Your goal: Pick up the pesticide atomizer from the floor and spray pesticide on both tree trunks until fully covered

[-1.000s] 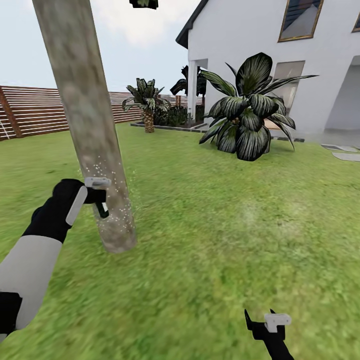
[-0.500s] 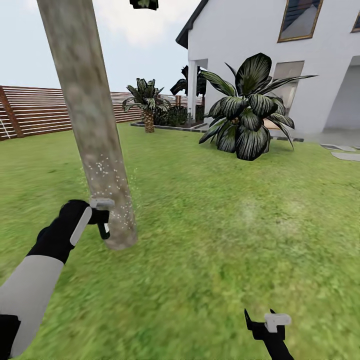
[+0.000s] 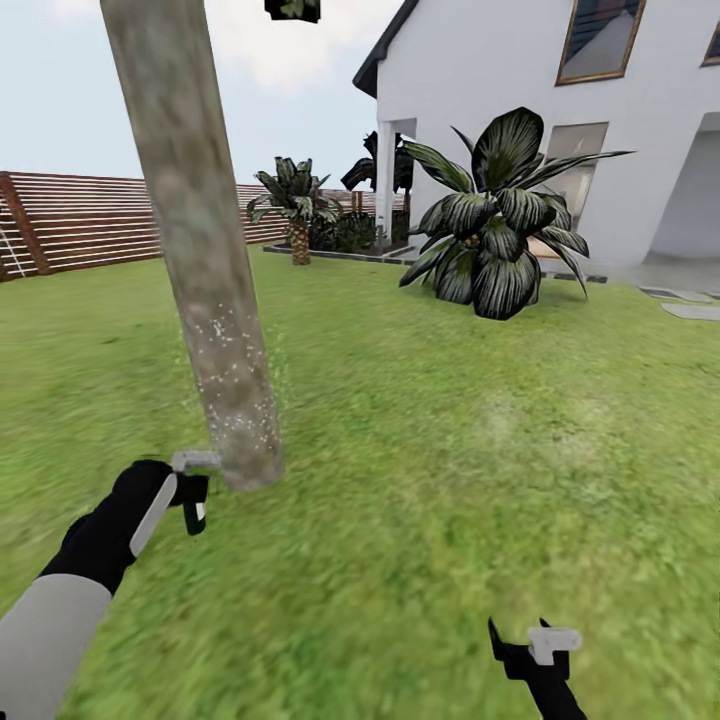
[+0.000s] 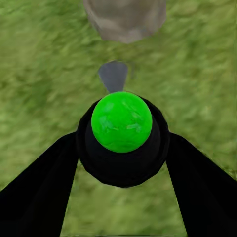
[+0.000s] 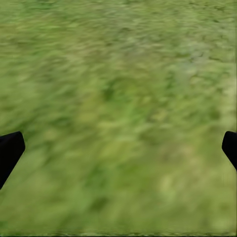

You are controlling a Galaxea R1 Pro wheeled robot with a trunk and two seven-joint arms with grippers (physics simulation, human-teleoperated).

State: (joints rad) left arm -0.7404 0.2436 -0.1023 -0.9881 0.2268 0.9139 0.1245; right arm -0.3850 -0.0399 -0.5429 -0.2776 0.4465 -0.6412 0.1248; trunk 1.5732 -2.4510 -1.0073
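Tree trunk: the tree trunk [image 3: 210, 270] is rising as a thick, smooth, slightly leaning column of mottled beige-grey bark, its foot [image 4: 124, 17] meeting the grass just ahead of the left arm.
Pesticide: fine whitish specks of pesticide [image 3: 232, 395] are dotting the lower trunk and the air right beside it.
Atomizer: the pesticide atomizer [image 4: 121, 129] is sitting between the left fingers, a round black body with a glossy green cap; a grey nozzle is pointing toward the trunk's foot. In the head view it [image 3: 192, 500] is hanging low, close beside the trunk base.
Left gripper: the left gripper [image 3: 185, 490] is pinching the atomizer, both black fingers [image 4: 39, 187] pressing against its sides.
Right gripper: the right gripper [image 3: 535, 655] is hovering low over bare lawn, well apart from the trunk; its fingertips [image 5: 10, 150] are spread wide with only grass between them.
Floor: the floor [image 3: 430, 500] is showing as blurry, uneven green grass, lying open to the right of the trunk.
Obstacles: a broad dark-leaved plant [image 3: 500, 225] is standing near the white house [image 3: 500, 70]; a small palm [image 3: 295, 205] is growing further back.
Edges: a brown slatted fence [image 3: 80, 215] is bounding the lawn behind the trunk; grey paving [image 3: 690, 305] is edging the far right.
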